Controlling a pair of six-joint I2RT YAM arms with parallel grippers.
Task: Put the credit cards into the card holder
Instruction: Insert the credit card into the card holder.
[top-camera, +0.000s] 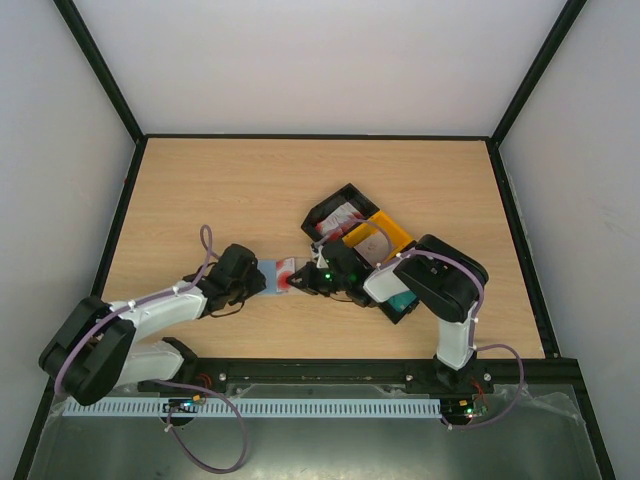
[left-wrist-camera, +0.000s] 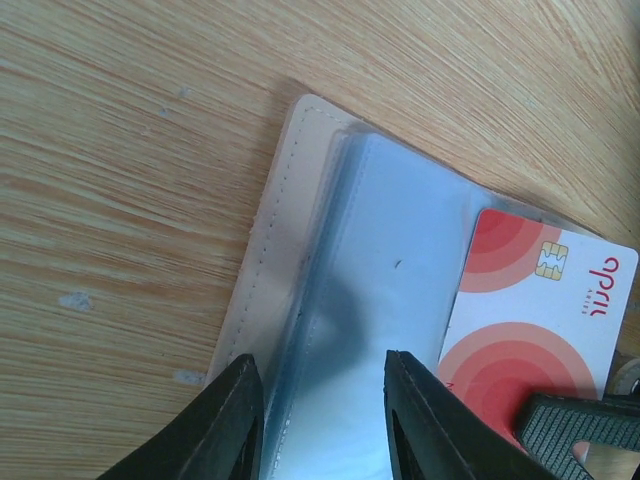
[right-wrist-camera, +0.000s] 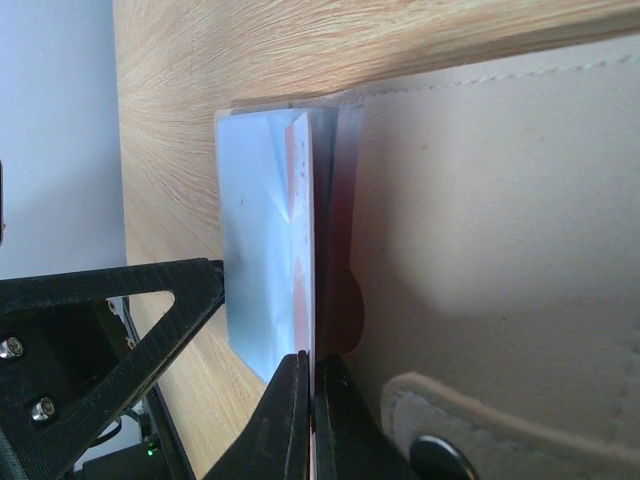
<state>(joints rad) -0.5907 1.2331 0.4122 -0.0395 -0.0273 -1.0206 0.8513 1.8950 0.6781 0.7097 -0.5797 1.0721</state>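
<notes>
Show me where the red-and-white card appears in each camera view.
Top external: the red-and-white card is near the middle of the picture.
Left wrist: right side, overlapping the card holder.
Right wrist: centre, edge-on, pinched by the right fingers.
Shared landmark: the beige card holder, beside the card in every view.

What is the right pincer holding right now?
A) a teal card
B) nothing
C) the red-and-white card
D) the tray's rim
C: the right pincer is shut on the edge of the red-and-white card, which is at the clear sleeve of the card holder.
</notes>
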